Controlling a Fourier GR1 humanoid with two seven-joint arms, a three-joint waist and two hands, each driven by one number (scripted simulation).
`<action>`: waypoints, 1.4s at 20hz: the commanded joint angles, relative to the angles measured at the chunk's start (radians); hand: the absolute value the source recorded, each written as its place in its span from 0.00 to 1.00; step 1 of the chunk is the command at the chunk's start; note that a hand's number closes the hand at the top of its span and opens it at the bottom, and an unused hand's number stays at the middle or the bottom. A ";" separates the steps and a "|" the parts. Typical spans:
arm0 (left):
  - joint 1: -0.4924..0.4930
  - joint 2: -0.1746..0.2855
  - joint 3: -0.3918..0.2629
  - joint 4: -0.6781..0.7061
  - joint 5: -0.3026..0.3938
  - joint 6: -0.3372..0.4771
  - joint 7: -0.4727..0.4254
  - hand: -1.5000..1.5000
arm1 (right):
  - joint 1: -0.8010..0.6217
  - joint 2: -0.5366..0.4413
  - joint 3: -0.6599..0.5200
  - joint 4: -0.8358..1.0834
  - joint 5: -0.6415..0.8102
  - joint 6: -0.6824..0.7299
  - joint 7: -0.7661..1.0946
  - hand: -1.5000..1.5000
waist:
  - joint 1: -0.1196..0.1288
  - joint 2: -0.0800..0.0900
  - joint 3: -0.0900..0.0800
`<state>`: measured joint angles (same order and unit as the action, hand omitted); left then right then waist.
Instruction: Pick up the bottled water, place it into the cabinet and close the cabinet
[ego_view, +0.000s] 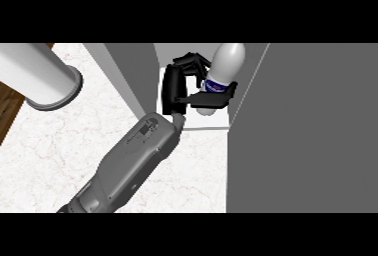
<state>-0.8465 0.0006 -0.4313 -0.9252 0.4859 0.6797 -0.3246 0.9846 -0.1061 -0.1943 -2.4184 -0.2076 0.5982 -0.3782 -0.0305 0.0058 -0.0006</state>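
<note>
The bottled water (221, 67) is a white bottle with a blue label, tilted inside the open cabinet's compartment (210, 125). My left hand (176, 87) has reached into that compartment and is shut on the bottle. Its fingers (190, 61) curl over the far side, and its thumb crosses the bottle below the label. The palm is on the bottle's left. I cannot tell whether the bottle's base rests on the shelf. My right hand shows nowhere.
A broad grey cabinet panel (303, 130) fills the right of the view, and a grey wall (129, 75) bounds the compartment on the left. A large white cylinder (40, 75) lies at the upper left over the marble counter (52, 150).
</note>
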 joint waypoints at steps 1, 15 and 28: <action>-0.040 -0.001 0.074 0.101 0.028 -0.026 -0.046 1.00 | 0.004 -0.009 -0.042 0.000 -0.165 0.029 0.008 0.00 | -0.002 0.001 0.000; -0.254 0.012 0.080 0.495 -0.009 -0.053 -0.146 0.00 | -0.062 -0.004 -0.008 -0.060 -0.156 -0.008 0.087 0.00 | -0.012 0.010 0.000; -0.376 0.000 0.168 0.680 0.007 -0.100 -0.195 0.00 | -0.034 0.016 0.020 -0.092 -0.132 0.009 0.090 0.00 | -0.033 0.013 -0.001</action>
<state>-1.1822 0.0024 -0.2949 -0.2699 0.4770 0.6074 -0.5229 0.9192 -0.1245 -0.2178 -2.3888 -0.2942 0.6272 -0.3477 -0.0630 0.0198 -0.0011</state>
